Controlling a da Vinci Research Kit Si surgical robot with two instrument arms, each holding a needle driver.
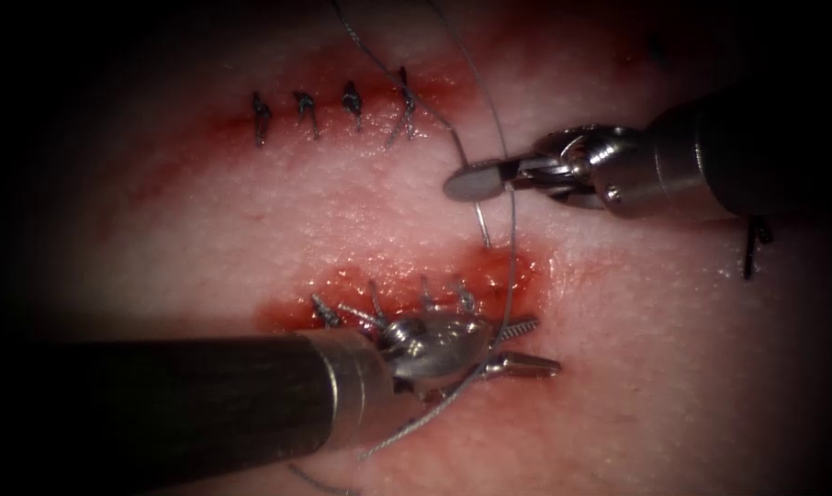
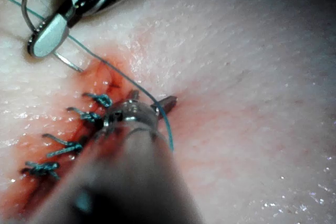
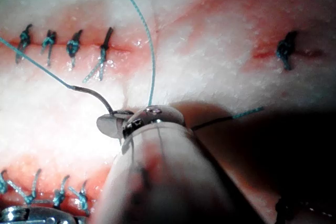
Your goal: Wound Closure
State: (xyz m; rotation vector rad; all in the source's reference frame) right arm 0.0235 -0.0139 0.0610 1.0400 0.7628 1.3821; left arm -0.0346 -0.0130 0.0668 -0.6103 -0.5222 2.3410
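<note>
Our right tool pinches the needle mid-curve, above the cut, tip clear of tissue. Left tool spread, empty, thread between jaws. Risk: thread snags there.

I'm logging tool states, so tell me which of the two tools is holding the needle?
The right tool, entering from the right, grips the needle with shut jaws. The left tool sits by the lower stitched cut, jaws open around thread.

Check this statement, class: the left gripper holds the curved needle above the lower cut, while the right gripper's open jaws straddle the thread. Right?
Not quite: the arms are swapped. In the endoscope view the right gripper is shut on the curved needle, held free of the tissue above the lower cut. The left gripper, jaws open, straddles the thread.
</note>
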